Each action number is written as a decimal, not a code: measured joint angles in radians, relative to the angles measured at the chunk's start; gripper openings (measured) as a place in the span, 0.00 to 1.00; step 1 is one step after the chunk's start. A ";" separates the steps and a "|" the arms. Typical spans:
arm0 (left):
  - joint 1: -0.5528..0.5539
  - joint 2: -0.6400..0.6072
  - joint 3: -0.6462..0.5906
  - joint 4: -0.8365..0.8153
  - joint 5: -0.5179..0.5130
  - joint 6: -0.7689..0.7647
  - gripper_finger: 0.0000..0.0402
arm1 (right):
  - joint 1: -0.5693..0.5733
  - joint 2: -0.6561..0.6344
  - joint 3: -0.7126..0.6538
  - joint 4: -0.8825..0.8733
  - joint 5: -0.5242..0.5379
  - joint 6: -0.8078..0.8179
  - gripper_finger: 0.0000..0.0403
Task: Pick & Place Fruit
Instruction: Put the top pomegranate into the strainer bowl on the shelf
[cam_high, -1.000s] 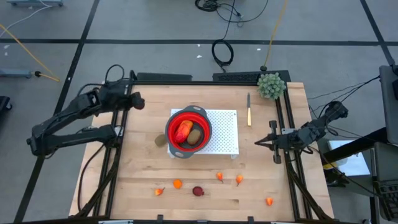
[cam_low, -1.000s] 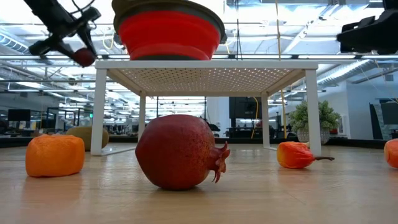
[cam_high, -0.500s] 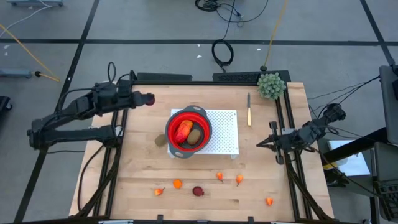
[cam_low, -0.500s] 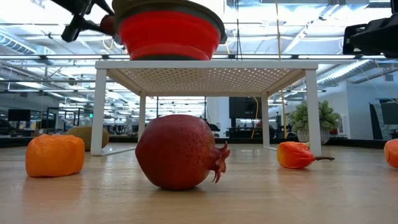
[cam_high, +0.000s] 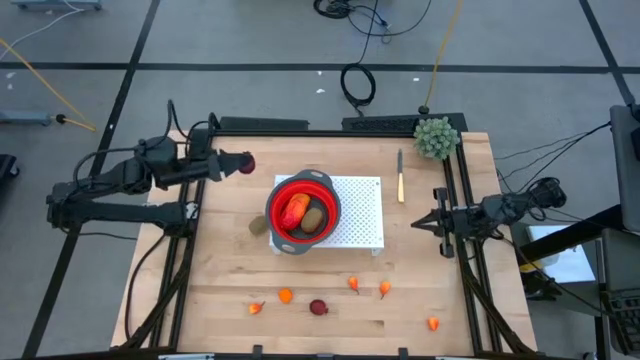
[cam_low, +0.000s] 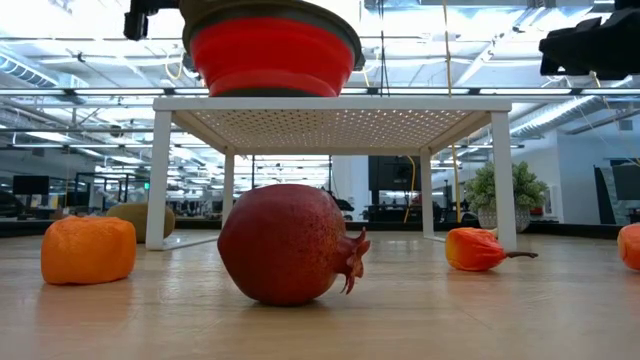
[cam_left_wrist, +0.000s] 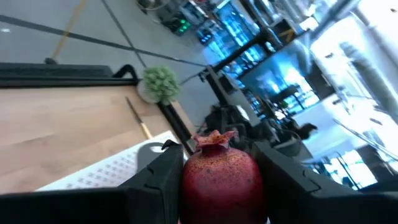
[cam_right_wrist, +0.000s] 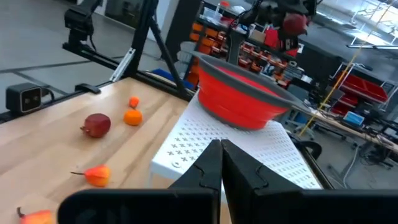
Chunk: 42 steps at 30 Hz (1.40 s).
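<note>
My left gripper (cam_high: 242, 162) hangs above the table's far left part, left of the red bowl (cam_high: 303, 212), and is part open, holding a dark red pomegranate (cam_left_wrist: 221, 180). The bowl sits on a white perforated stand (cam_high: 365, 210) and holds a red-orange oblong (cam_high: 293, 210) and a brown kiwi (cam_high: 314, 217). Another kiwi (cam_high: 259, 226) lies on the table beside the stand. A second pomegranate (cam_high: 318, 307), an orange piece (cam_high: 286, 295) and small orange bits (cam_high: 353, 284) lie near the near edge. My right gripper (cam_high: 422, 222) is shut and waits at the right edge. My left gripper pinches the pomegranate between its two fingers (cam_left_wrist: 163, 177), one on each side of its round body (cam_left_wrist: 193, 177). The fingers come in about level from the table's left. The fruit is lifted clear of the table, its crown (cam_left_wrist: 214, 135) pointing away from the wrist.
A slim wooden-handled knife (cam_high: 400, 180) lies right of the stand's far corner. A green bushy ball (cam_high: 436, 137) sits at the far right corner. More orange bits (cam_high: 433, 323) lie near the near right edge. Bare wood shows between the stand and the near fruit.
My left gripper, keeping the pomegranate, has moved toward the table's right, closer to the bowl, and has risen: in the low view it climbs from beside the stand top to above the bowl's rim.
</note>
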 joint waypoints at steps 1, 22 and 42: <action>-0.013 0.005 0.000 0.012 -0.001 0.008 0.41 | -0.015 0.000 0.000 0.000 -0.017 0.001 0.00; -0.334 0.178 0.000 0.264 -0.057 0.208 0.41 | -0.219 0.000 0.000 -0.002 -0.075 0.048 0.00; -0.608 0.241 0.000 0.424 -0.056 0.733 0.41 | -0.233 0.000 0.000 -0.002 -0.101 0.049 0.00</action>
